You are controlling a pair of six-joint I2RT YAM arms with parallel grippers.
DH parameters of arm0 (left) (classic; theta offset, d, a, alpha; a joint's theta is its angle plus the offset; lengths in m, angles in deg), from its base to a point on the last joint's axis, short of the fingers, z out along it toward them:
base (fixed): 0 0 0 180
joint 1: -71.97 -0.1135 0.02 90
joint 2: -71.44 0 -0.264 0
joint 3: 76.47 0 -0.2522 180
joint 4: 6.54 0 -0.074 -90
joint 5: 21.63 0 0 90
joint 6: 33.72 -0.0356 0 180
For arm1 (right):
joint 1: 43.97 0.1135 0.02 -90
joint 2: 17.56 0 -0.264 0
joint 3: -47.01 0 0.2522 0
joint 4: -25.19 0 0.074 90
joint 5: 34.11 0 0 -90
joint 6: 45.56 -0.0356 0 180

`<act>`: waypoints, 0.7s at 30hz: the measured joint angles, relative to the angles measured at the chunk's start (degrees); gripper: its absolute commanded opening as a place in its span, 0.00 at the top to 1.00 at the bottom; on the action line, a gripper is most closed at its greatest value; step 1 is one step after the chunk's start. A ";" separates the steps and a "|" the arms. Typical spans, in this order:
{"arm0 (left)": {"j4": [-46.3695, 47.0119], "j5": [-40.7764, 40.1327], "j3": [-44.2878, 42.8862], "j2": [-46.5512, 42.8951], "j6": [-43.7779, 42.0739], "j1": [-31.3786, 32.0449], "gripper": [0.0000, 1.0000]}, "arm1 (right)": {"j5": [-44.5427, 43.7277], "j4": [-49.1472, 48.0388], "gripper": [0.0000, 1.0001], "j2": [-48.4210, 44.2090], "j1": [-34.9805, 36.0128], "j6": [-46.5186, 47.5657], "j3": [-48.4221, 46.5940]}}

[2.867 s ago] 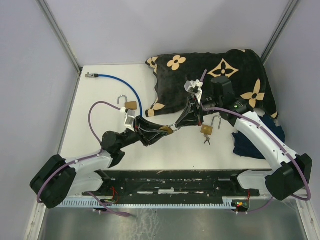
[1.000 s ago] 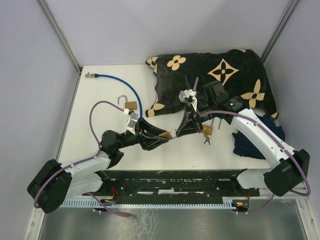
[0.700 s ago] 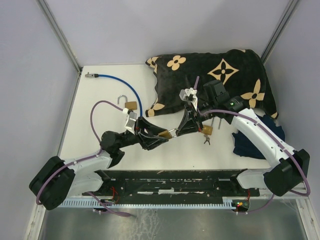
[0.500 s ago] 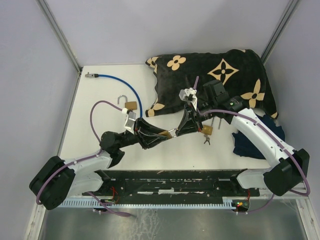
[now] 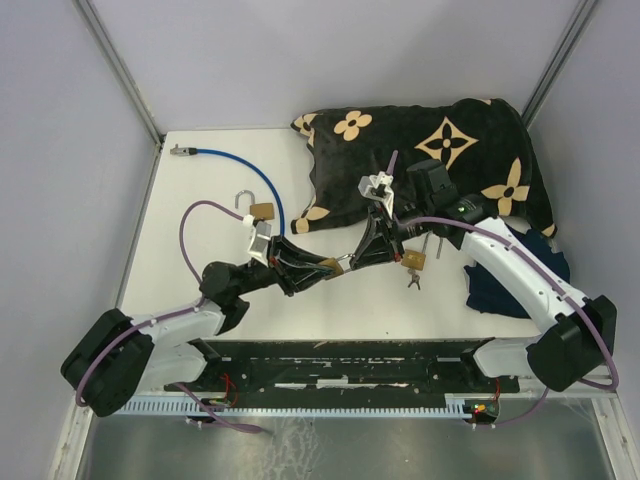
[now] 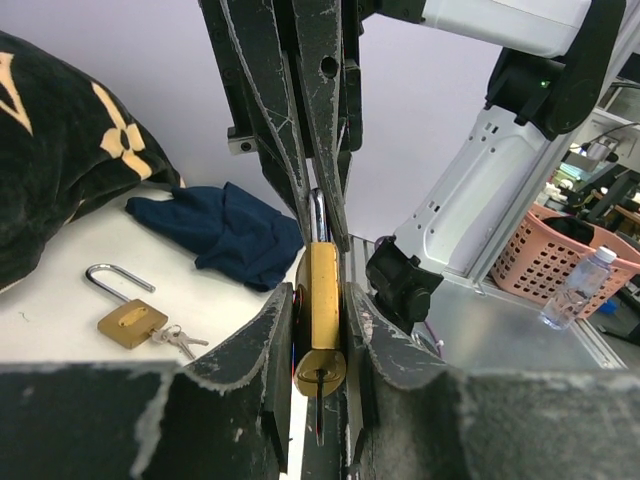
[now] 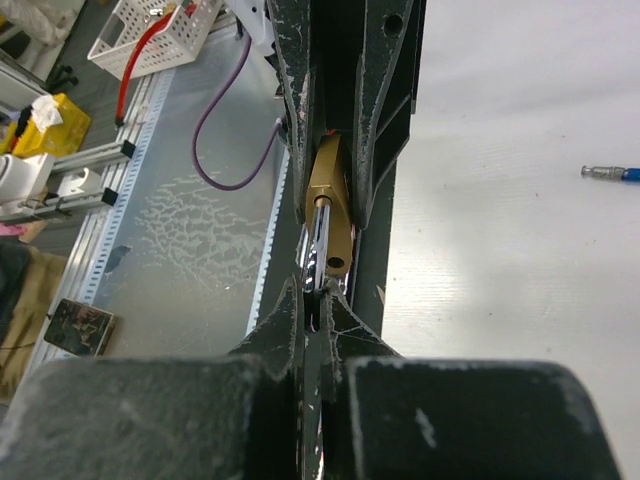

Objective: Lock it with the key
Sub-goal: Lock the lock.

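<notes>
Both arms meet over the middle of the table (image 5: pixel 200 210). The left gripper (image 5: pixel 322 268) is closed around the padlock (image 6: pixel 322 300) body, with a finger on each flat face. The right gripper (image 7: pixel 315 300) is clamped on the shackle (image 7: pixel 318 245). The padlock is held between them, off the table, its long axis running gripper to gripper. The key (image 6: pixel 317 400) projects from the base toward the left wrist, so the left arm is nearer it. Since one second ago, the left jaws have narrowed onto the body.
</notes>
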 measured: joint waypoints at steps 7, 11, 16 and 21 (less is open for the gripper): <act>0.85 1.70 0.50 1.81 0.85 -1.18 0.97 | 0.59 -4.94 0.98 1.46 0.81 -5.27 2.60; 2.51 2.95 0.55 2.71 2.75 -1.49 0.97 | 0.61 -4.70 0.98 1.44 1.22 -5.25 2.60; 6.86 4.66 0.70 6.08 5.46 -1.73 0.97 | 0.57 -4.55 0.98 1.44 2.08 -5.22 2.64; 9.77 8.28 0.57 10.56 9.81 -1.68 0.97 | -1.49 -3.54 0.98 1.62 3.56 -2.08 2.64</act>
